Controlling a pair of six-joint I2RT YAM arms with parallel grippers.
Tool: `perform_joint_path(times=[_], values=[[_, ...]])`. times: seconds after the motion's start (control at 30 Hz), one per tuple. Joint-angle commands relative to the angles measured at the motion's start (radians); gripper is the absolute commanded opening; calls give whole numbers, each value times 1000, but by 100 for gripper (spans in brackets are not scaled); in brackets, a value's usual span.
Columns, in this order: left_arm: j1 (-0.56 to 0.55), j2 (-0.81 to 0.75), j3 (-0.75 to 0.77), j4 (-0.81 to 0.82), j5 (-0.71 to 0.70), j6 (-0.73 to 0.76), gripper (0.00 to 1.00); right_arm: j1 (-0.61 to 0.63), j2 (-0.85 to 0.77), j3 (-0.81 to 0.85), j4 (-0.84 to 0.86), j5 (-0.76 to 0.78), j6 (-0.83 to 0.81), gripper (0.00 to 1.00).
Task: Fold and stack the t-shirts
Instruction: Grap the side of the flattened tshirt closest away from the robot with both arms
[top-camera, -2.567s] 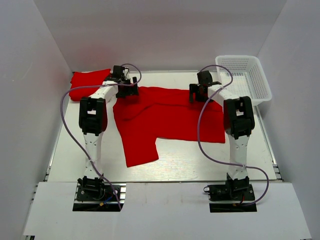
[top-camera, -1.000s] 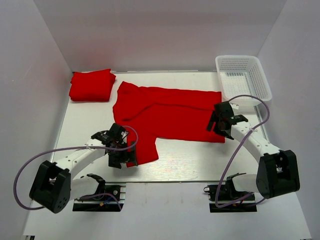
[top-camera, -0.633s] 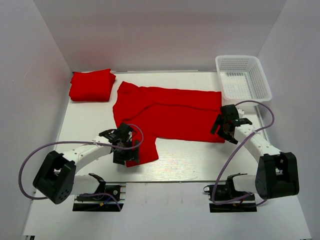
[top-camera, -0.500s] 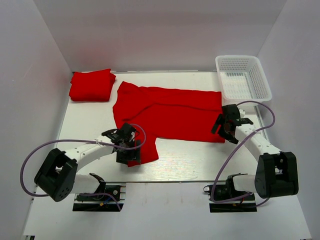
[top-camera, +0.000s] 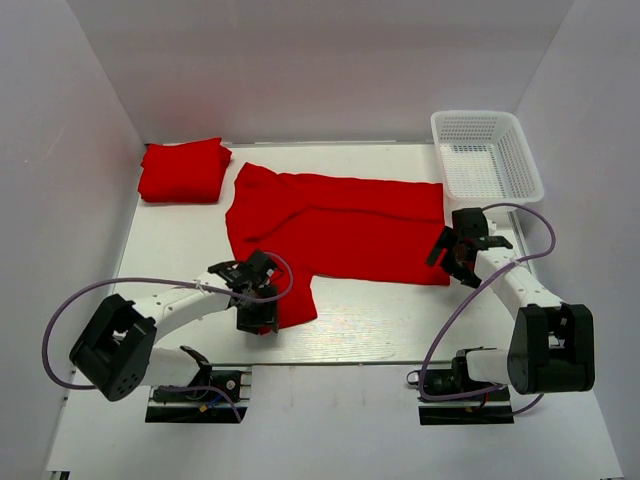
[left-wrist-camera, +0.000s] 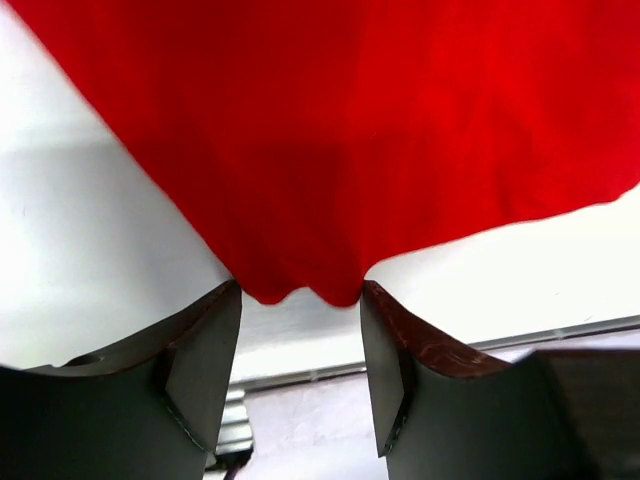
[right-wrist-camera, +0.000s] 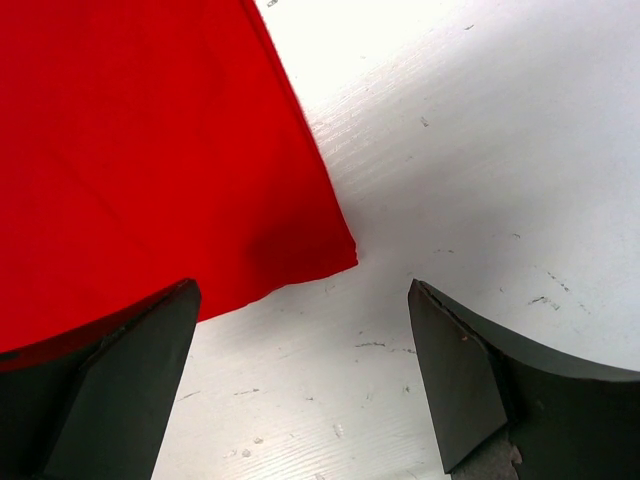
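Red shirt (top-camera: 340, 225) lies spread on the tabletop (top-camera: 170, 240); left pincer (left-wrist-camera: 300, 295) stands apart astride its near edge, right pincer (right-wrist-camera: 302, 290) apart over its corner.

No writing, label, brand, number or sign can be read anywhere in these views; every surface in sight is plain and unmarked.

The white table (top-camera: 370, 322) carries a spread red cloth t-shirt (top-camera: 340, 225), a folded red t-shirt (top-camera: 182, 170) far left, and a white plastic mesh basket (top-camera: 478, 114) far right.
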Motion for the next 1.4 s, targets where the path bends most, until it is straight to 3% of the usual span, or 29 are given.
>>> perform_joint_path(times=[0.0,0.1,0.2,0.37,0.4,0.43,0.5,0.8,0.97,1.23,1.37], values=[[-14,4,-64,-76,-59,-19,61,-15,-13,2,20,-18,-14,90],[-14,21,-64,-58,-75,-28,60,-20,-18,-3,29,-21,-15,90],[-14,76,-40,-29,-87,-16,48,-27,-14,-6,27,-40,-15,90],[-14,111,-40,-18,-98,-16,36,-40,-24,-12,24,-40,-23,90],[-14,111,-40,-18,-98,-16,31,-44,-27,-13,23,-38,-18,90],[-14,111,-40,-18,-108,-16,16,-44,-24,-16,26,-43,-20,90],[-14,111,-40,-18,-108,-25,0,-50,-10,-20,29,-46,-21,90],[-14,73,55,-87,-234,-25,0,-61,18,-56,90,-114,-38,90],[-14,38,92,-87,-263,-25,0,-58,87,-41,126,-136,-34,84],[-14,6,92,-60,-254,-16,0,-56,131,-56,132,-141,-26,72],[-14,6,92,-50,-254,-16,0,-55,119,-66,112,-135,-26,57]])
